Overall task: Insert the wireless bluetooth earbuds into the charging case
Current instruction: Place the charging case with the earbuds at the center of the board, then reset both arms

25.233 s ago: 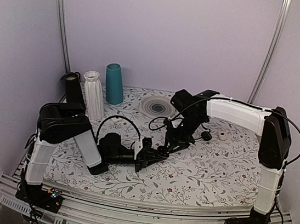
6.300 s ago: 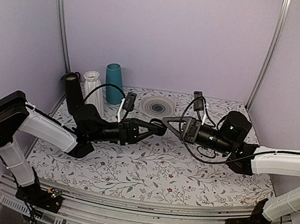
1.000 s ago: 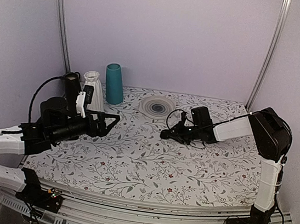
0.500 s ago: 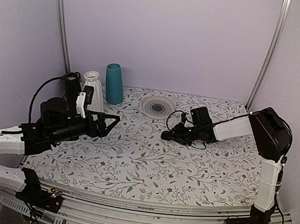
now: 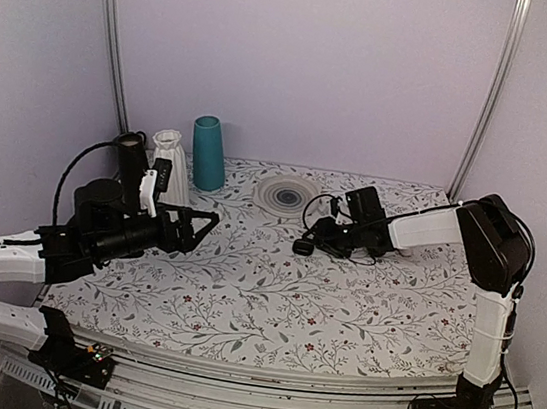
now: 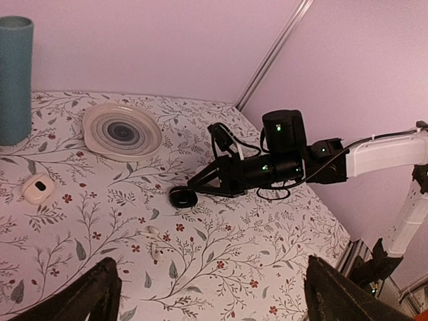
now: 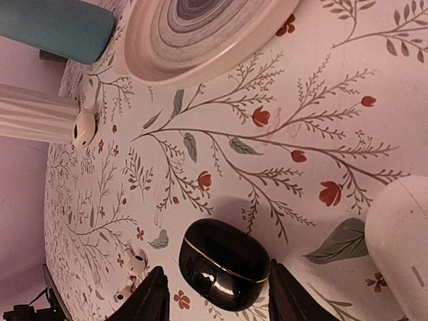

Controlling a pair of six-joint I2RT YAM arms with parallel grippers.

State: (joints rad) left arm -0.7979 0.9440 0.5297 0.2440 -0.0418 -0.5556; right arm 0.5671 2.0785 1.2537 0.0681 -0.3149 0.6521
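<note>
The charging case (image 7: pixel 224 264), a glossy black pebble with its lid shut, lies on the floral cloth (image 5: pixel 262 294). My right gripper (image 7: pixel 222 297) stands open with a finger on each side of the case, not clamping it. From above, the case (image 5: pixel 302 248) sits at the tip of the right gripper (image 5: pixel 315 240). It also shows as a dark case (image 6: pixel 182 196) in the left wrist view. The wireless bluetooth earbuds lie near the case. My left gripper (image 6: pixel 217 301) hangs open and empty over the left of the cloth, far from the case.
Two white earbuds (image 6: pixel 158 252) lie near the case. An open white case (image 6: pixel 37 188) and a white oval pebble (image 7: pixel 401 241) rest on the cloth. At the back stand a ringed plate (image 5: pixel 288 194), a teal cup (image 5: pixel 208 153), a white vase (image 5: pixel 171 166) and a black cylinder (image 5: pixel 130 160).
The right gripper's fingers have spread apart and let go of the black case, which now rests on the cloth. The left arm has risen and moved aside.
</note>
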